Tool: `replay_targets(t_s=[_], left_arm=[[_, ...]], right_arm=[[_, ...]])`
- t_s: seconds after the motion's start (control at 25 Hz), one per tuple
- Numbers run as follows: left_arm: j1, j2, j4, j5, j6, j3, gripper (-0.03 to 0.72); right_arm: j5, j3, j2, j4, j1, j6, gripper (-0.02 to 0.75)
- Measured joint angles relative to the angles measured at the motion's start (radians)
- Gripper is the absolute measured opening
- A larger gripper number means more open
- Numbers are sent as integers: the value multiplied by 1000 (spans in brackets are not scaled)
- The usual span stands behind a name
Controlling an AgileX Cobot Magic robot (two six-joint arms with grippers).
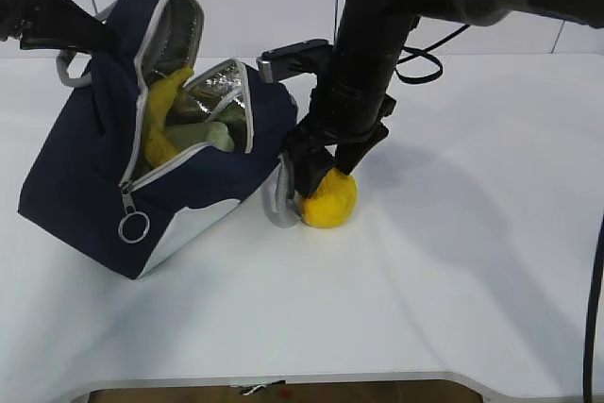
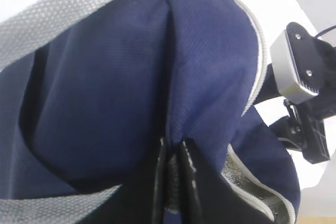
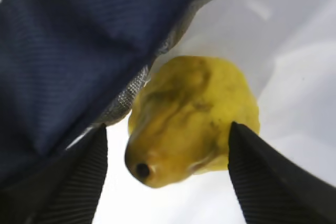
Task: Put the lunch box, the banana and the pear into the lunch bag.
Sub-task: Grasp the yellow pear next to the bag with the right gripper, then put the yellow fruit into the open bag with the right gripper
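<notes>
While the lunch bag [image 1: 85,176] stands tilted and unzipped on the white table [image 1: 453,271], the pear [image 1: 329,200] sits outside it, just beside its right wall.

Right gripper [image 1: 321,176] down over the pear, jaws wide apart on either side of it; grip on the fruit not evident. Left gripper [image 2: 176,182] pinched shut on a fold of the bag's navy fabric at upper left. Banana [image 1: 162,110] upright inside against the foil lining; lunch box [image 1: 209,134], pale green lid, beside it within the bag.

Lunch bag [image 1: 85,176] crowds the pear's [image 1: 330,200] left; right side open.
</notes>
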Motion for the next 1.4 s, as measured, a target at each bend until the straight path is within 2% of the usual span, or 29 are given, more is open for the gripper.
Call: replay_targets(t_s=[0.12, 0.44, 0.64, 0.92, 1.0, 1.2, 1.28, 1.4], left_arm=[[0, 0, 0, 1, 0, 0, 23], [0, 0, 2, 1, 0, 0, 23], [0, 0, 2, 2, 0, 0, 23], [0, 0, 7, 2, 0, 0, 23], [0, 0, 10, 2, 0, 0, 23], [0, 0, 12, 2, 0, 0, 23], [0, 0, 14, 2, 0, 0, 23], [0, 0, 14, 2, 0, 0, 23]], right_arm=[[-4, 0, 1, -2, 0, 0, 552], [-10, -4, 1, -31, 0, 2, 364], [-10, -8, 1, -43, 0, 2, 289], [-10, -28, -24, -56, 0, 10, 272], [-8, -32, -63, -108, 0, 25, 270], [0, -37, -170, -318, -1, 135, 269], [10, -47, -202, -315, -3, 161, 268], [15, -86, -214, -192, -3, 167, 267]])
